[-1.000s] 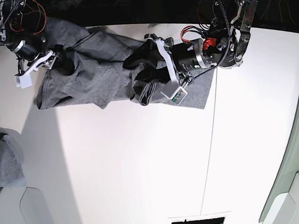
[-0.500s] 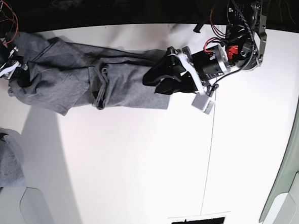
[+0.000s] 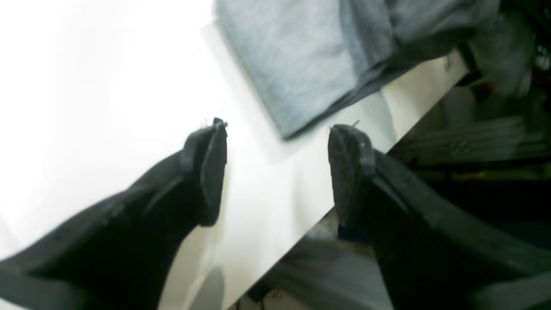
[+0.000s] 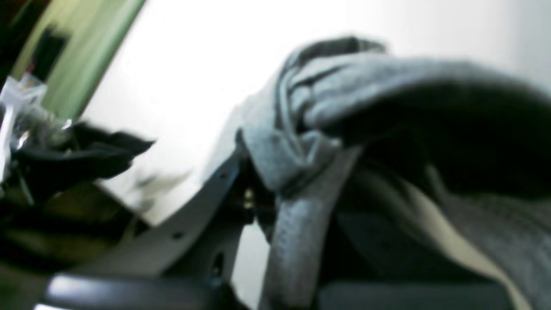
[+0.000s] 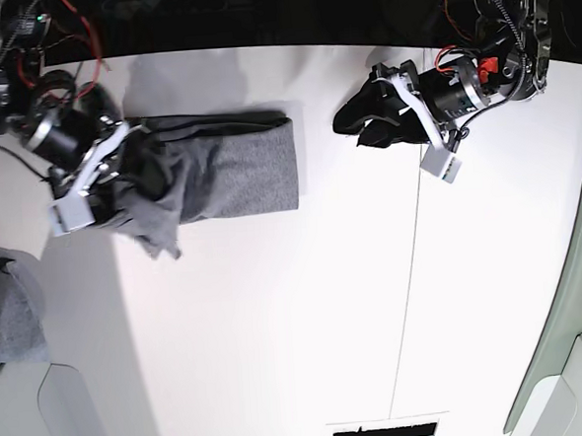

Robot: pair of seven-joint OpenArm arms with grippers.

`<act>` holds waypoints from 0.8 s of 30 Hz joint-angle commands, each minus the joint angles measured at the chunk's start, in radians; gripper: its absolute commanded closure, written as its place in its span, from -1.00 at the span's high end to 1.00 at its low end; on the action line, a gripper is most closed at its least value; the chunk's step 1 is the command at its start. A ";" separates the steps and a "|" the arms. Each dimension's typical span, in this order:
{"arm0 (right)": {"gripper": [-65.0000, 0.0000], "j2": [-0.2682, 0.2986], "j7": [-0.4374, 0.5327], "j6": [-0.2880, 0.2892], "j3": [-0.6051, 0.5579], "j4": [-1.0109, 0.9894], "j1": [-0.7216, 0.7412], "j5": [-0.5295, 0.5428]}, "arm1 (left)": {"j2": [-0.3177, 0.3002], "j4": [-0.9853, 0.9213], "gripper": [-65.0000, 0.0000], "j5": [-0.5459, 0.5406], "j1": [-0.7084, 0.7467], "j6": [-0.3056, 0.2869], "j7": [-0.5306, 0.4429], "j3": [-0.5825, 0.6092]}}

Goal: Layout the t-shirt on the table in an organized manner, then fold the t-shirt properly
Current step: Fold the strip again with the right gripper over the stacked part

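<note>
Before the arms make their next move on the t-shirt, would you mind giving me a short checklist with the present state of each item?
1. Right gripper shut on the t-shirt: ok; the wrist view shows cloth bunched at its fingers.
2. Left gripper open and empty: ok; only bare table lies between its fingers.
3. Left gripper off the t-shirt: ok; a gap shows in the base view.
4. T-shirt laid out flat: not ok; it is doubled over, crumpled at the right gripper's end.
5. T-shirt fully on the table: not ok; the right gripper holds one end up.
6. Spare cloth bundle apart from the t-shirt: ok.
</note>
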 commanded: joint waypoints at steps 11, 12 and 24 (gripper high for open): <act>0.35 -0.052 0.107 -0.011 -0.385 -0.057 0.123 -0.356 | -0.036 0.018 0.21 -0.031 0.026 -0.015 -0.025 -0.003; 0.35 -0.053 0.108 -0.022 -0.389 -0.057 0.138 -0.365 | -0.036 0.018 0.21 -0.030 0.029 -0.015 -0.021 -0.003; 0.34 -0.055 0.119 -0.015 -0.425 -0.158 0.369 -0.410 | -0.036 0.018 0.21 -0.029 0.031 -0.015 -0.008 -0.003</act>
